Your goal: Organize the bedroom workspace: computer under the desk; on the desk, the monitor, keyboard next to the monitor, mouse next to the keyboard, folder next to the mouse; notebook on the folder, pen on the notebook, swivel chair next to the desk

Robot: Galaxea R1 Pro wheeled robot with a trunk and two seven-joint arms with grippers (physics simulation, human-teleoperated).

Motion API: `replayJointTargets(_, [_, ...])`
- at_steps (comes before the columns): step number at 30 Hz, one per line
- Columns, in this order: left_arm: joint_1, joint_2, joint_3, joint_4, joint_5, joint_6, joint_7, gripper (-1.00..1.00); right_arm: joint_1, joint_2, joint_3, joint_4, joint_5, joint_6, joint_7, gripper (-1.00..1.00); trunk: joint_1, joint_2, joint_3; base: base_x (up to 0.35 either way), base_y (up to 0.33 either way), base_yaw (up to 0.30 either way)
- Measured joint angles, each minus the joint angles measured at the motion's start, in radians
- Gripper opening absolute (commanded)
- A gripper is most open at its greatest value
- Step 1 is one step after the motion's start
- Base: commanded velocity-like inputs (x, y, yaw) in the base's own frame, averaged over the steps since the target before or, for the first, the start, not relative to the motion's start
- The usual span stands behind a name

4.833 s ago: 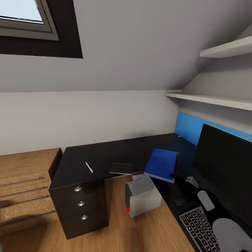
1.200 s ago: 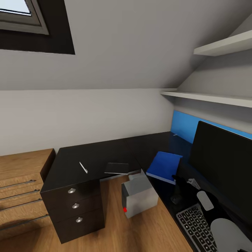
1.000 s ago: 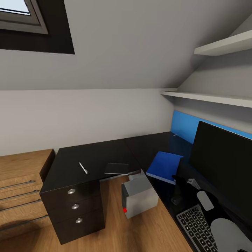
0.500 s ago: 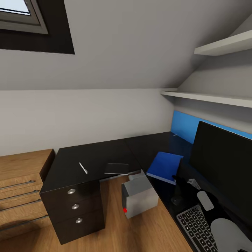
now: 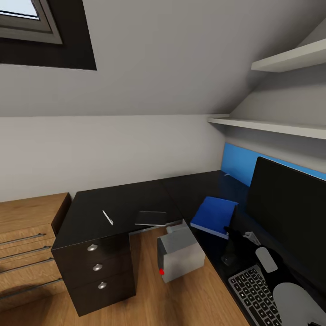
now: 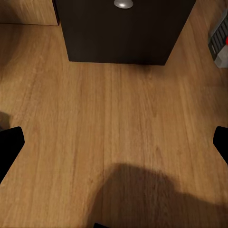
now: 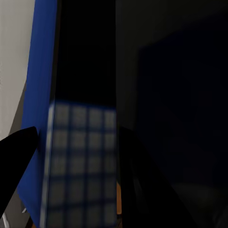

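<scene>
The blue folder (image 5: 213,216) sits tilted over the black desk (image 5: 131,199), in front of the monitor (image 5: 290,213). My right gripper (image 5: 232,232) is shut on the folder's near corner. In the right wrist view the folder (image 7: 42,95) runs between the dark fingers (image 7: 16,156). On the desk's left wing lie the white pen (image 5: 107,217) and the dark notebook (image 5: 151,218). The grey computer (image 5: 180,253) stands on the floor at the desk's inner corner. The keyboard (image 5: 254,294) and a small dark mouse (image 5: 227,259) lie by the monitor. My left gripper (image 6: 114,147) hangs open over the floor. The swivel chair is out of view.
A light wooden drawer chest (image 5: 27,226) stands left of the desk's black drawer unit (image 5: 97,267), which the left wrist camera faces (image 6: 118,28). White shelves (image 5: 280,127) hang above the blue back panel (image 5: 235,165). Wooden floor (image 5: 149,299) lies open before the drawers.
The folder has crept a little toward the monitor with my right gripper. The pen, notebook and computer have not moved in the last second.
</scene>
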Motion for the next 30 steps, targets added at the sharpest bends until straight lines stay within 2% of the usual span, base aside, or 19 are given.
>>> replayJointTargets(27, [0.000,0.000,0.000,-0.001,0.001,0.000,0.004,1.00,0.000,-0.001,0.000,0.000,0.000,0.002,0.001,-1.00,0.000,0.000,0.000,0.000,0.000,0.000])
replayJointTargets(30, [0.000,0.001,0.000,-0.002,0.001,0.000,0.005,1.00,0.000,-0.002,0.000,0.000,0.000,0.001,0.002,-1.00,0.011,-0.021,-0.009,0.000,0.000,0.000])
